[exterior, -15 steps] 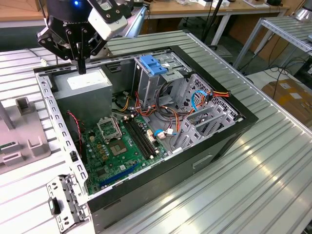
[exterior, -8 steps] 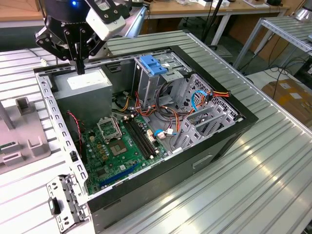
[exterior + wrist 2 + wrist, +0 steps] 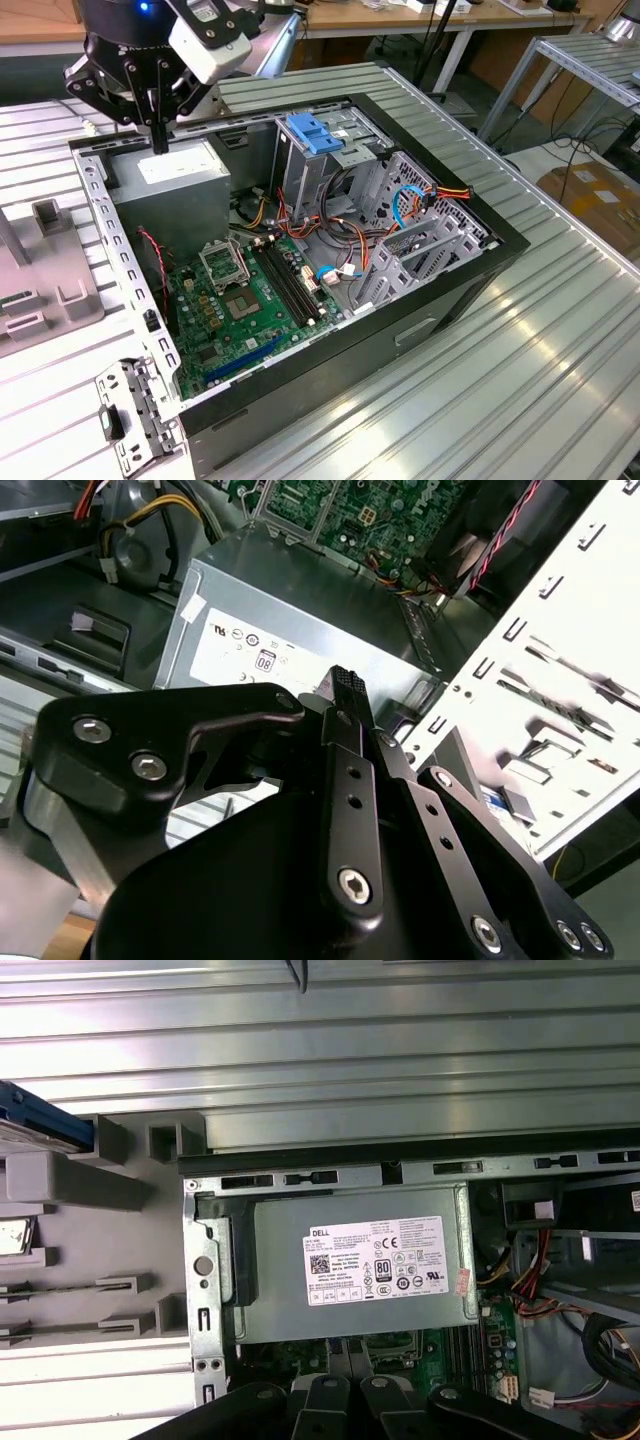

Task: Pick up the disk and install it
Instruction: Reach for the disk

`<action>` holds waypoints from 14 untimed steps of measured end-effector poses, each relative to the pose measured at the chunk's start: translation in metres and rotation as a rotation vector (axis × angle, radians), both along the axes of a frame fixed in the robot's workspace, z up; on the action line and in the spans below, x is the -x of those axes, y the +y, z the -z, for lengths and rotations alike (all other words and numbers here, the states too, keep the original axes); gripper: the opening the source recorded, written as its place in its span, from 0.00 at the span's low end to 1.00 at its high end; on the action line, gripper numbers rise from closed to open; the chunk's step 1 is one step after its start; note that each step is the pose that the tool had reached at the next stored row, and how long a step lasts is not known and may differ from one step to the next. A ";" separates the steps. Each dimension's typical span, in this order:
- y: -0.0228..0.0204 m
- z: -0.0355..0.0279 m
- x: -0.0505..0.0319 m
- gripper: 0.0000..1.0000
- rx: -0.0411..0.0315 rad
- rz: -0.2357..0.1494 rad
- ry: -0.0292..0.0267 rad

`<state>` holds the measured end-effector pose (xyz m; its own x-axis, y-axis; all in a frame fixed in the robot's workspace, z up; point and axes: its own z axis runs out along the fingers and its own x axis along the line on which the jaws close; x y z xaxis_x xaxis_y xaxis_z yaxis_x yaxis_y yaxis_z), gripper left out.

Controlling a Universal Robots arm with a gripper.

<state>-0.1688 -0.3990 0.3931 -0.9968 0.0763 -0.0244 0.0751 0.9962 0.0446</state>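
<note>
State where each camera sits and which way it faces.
Exterior view: off the arm, high, looking down into the open case; gripper above the power supply.
First wrist view: on the wrist, looking straight down at the power supply; gripper links show.
Second wrist view: on the wrist, looking along the gripper.
Shared: the power supply.

Robotics lab; workbenches (image 3: pixel 380 18), opened computer case (image 3: pixel 440 310)

Bright even light; glare on ribbed table (image 3: pixel 560 330); white chassis panel (image 3: pixel 560 680) overexposed; soft shadows.
</note>
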 end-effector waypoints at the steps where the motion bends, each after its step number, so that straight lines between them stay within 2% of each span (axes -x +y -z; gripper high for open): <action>1: 0.0000 0.0001 0.0007 0.11 -0.0001 0.000 -0.0001; 14: 0.0000 0.0001 0.0100 0.11 0.0000 0.000 0.0000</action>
